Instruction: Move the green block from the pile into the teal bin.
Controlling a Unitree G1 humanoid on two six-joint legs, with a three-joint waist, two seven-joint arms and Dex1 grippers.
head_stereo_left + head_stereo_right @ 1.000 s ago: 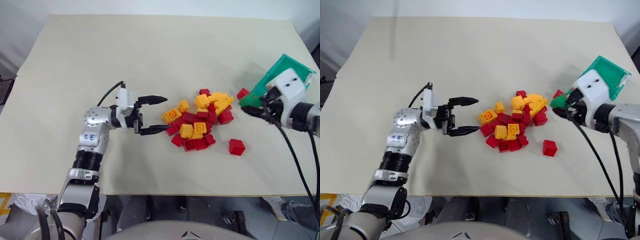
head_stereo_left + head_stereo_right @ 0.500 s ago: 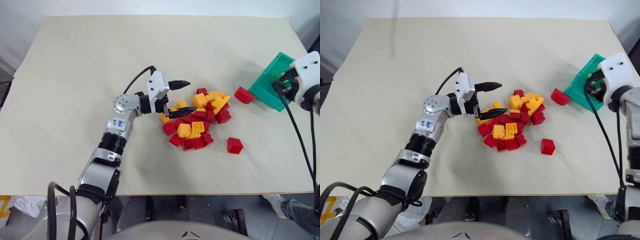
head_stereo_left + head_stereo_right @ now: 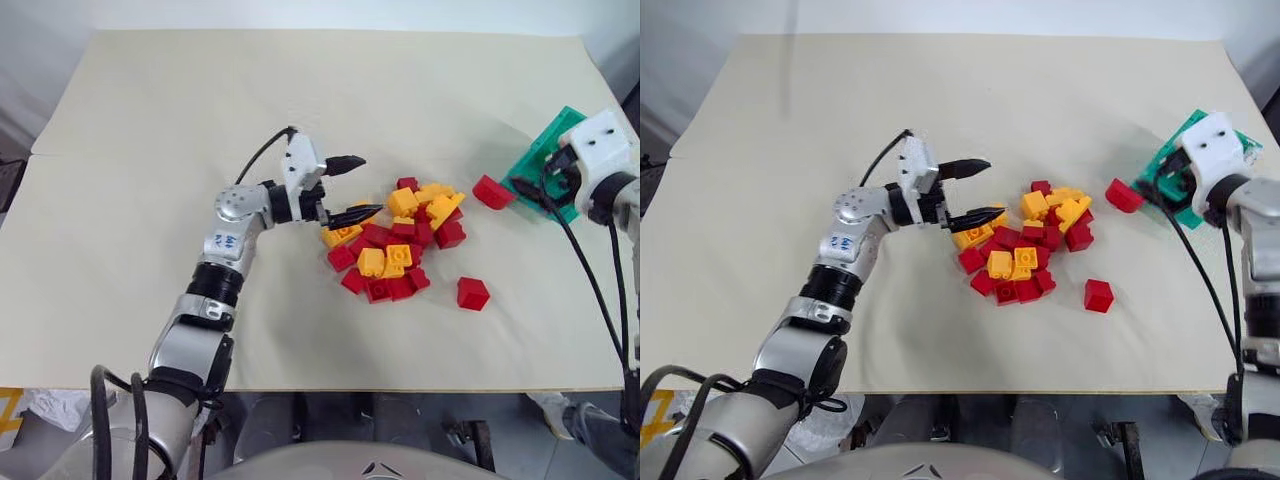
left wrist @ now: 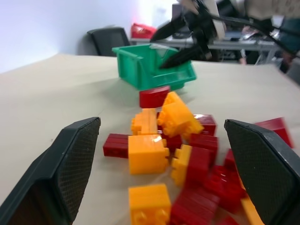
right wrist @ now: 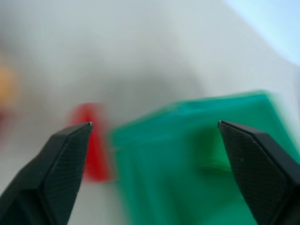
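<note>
**Right gripper** [image 5: 154, 123]: the two black fingers are spread wide with nothing between them, and they are held over the open top of the teal-green rectangular plastic bin [image 4: 140, 65] at the right edge of the pale table [image 3: 300, 90].

**Small bright green studded plastic brick** [image 5: 208, 152]: a greener patch inside the bin, seen past the right fingers, is judged to be this brick. It is too blurred for certainty.

**Left gripper** [image 3: 372, 184]: the fingers are also set wide and empty. It is poised at the left edge of the loose heap of red and yellow-orange studded bricks [image 3: 400, 245], just above a yellow brick.

**Stray bricks:** one red brick [image 3: 490, 190] lies just beside the bin's near wall. A second [image 3: 472, 292] lies apart, on the near side of the heap.

**Handling:** the green brick is judged to be light, rigid and not fragile. Its moulded faces are smooth and could slip under a glancing pinch. If it has to be taken up again, hold is best taken across two opposite flat side walls. The fingers are best set squarely and low on the body, not on the studded top or across a corner.
</note>
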